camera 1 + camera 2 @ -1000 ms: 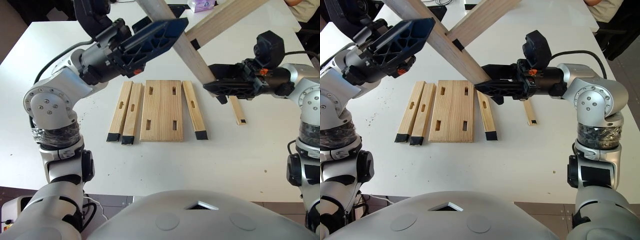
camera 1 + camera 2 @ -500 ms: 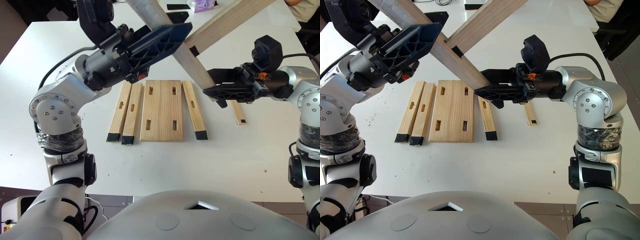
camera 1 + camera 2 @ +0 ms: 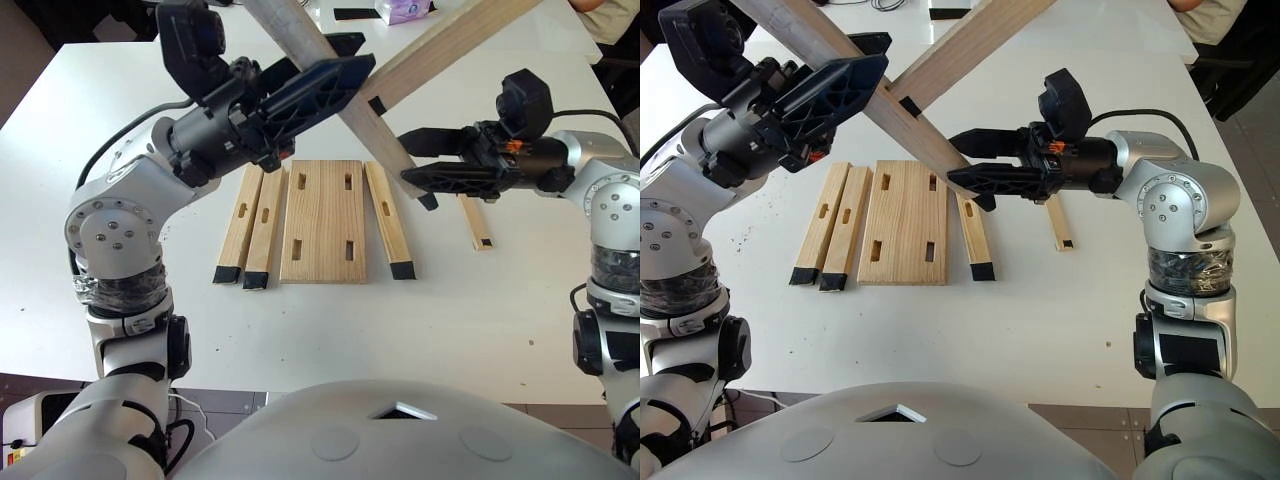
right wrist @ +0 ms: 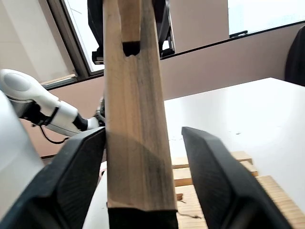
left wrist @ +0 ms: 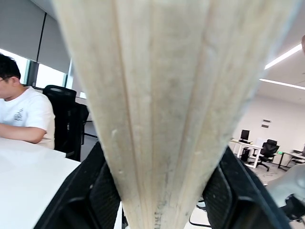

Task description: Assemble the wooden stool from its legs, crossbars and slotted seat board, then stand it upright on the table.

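My left gripper point(image 3: 345, 62) is shut on a long wooden leg point(image 3: 352, 100) held in the air above the table, slanting down to the right. A crossbar point(image 3: 455, 42) is plugged into the leg and rises toward the far right. My right gripper point(image 3: 408, 158) is open around the leg's lower, black-tipped end; in the right wrist view its fingers point(image 4: 214, 181) stand on either side of the leg point(image 4: 136, 119), and a gap shows on one side. The slotted seat board point(image 3: 322, 220) lies flat below, with two legs point(image 3: 254, 222) to its left and one leg point(image 3: 388, 218) to its right.
A short crossbar point(image 3: 476, 222) lies on the white table point(image 3: 480, 320) under my right arm. A tissue box point(image 3: 405, 10) and a flat black item point(image 3: 355, 14) sit at the far edge. Bare table stretches in front of the parts.
My right gripper has opened; it was shut on the leg's lower end. The leg has stayed almost in place.
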Motion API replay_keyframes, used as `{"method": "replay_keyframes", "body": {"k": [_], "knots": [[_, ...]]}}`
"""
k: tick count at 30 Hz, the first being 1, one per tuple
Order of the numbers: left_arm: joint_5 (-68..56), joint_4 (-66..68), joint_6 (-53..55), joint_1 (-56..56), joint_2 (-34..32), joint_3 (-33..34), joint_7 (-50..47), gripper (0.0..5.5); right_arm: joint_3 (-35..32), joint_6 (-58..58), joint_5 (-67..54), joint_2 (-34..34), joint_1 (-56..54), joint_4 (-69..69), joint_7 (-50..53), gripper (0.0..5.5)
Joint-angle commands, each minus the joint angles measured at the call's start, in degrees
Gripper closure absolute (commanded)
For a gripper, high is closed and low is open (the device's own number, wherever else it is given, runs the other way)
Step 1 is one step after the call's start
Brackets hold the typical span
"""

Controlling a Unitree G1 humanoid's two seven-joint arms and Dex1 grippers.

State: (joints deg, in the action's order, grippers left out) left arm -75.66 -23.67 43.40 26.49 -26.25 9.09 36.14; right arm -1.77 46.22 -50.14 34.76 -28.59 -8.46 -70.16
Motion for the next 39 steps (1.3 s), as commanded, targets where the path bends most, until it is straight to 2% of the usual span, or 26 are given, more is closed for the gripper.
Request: {"method": "replay_keyframes", "body": {"k": [1, 5, 10, 14, 21, 27, 39], "knots": [[2.77, 1.03, -0.92, 0.34, -1.21, -0.29, 3.74, 3.39, 1.27, -4.72, 6.55, 0.85, 1.7, 1.86, 2.61, 1.99], [10.16, 3.67, -2.97, -0.7, -5.8, -0.08, 10.29, 3.39, -0.18, -11.66, 12.39, 3.14, 5.45, 4.08, 2.76, 1.99], [16.29, 8.3, -3.69, -3.9, -16.58, 3.34, 22.86, 3.46, -7.73, -16.17, 14.73, 3.91, 14.13, 4.38, 8.27, 1.99], [20.36, 11.03, -5.35, -6.1, -21.49, 3.74, 30.15, 3.46, -10.78, -18.65, 16.26, 2.84, 18.42, 4.0, 12.94, 1.99], [27.57, 12.85, -10.72, -11.18, -20.05, 0.6, 34.77, 3.46, -9.98, -20.94, 18.18, 2.81, 17.92, 6.42, 14.93, 1.99], [31.07, 12.1, -13.96, -14.78, -17.74, -0.88, 34.25, 3.46, -9.19, -21.63, 19.44, 3.39, 14.18, 9.94, 14.16, 1.99], [33.45, 13.06, -15.9, -15.24, -16.08, -3.04, 35.41, 3.46, -7.2, -21.87, 20.11, 2.7, 12.33, 11.13, 13.24, 1.99]]}}
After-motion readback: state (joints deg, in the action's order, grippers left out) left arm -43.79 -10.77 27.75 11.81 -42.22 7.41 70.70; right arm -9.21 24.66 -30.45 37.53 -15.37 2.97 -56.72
